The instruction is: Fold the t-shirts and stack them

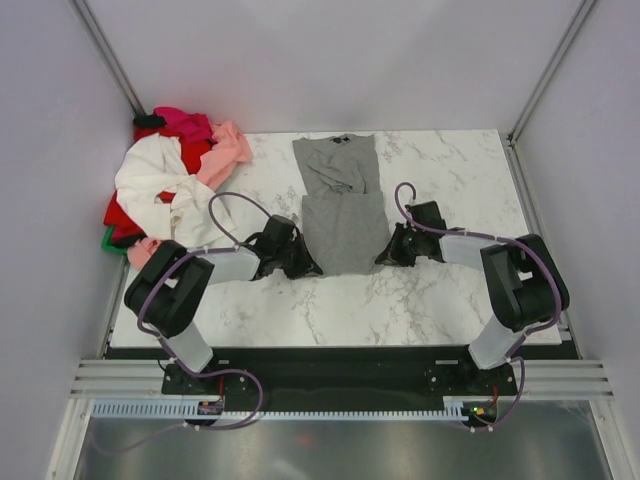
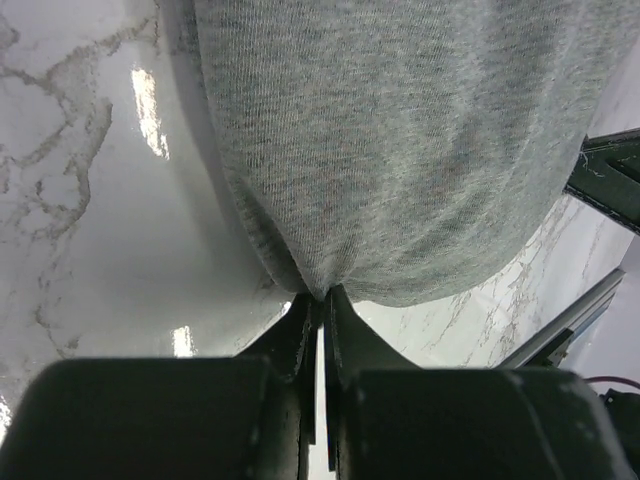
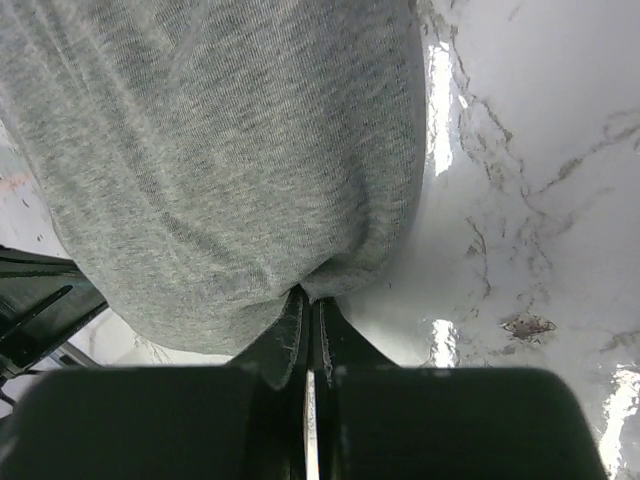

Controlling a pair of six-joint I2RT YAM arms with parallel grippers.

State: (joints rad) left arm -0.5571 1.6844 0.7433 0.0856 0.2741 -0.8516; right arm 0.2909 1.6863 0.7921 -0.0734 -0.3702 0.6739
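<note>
Top external, one grey t-shirt (image 1: pixel 340 212) pinched, left hand (image 1: pixel 308 267), right hand (image 1: pixel 386 258)

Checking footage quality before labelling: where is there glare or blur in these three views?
Top external: even light, sharp, no obvious glare on the table. Left wrist: glare streaks on the table left of the grey shirt; the left gripper body blurs near the lens. Right wrist: glare right of the shirt; right gripper likewise blurred.

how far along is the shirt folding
Done: the grey t-shirt lies as a narrow strip, sides folded in. In hand: the left hand and right hand each pinch a near hem corner. Left: the crosswise fold, then the heap of white, red and pink shirts; no stack yet.
</note>
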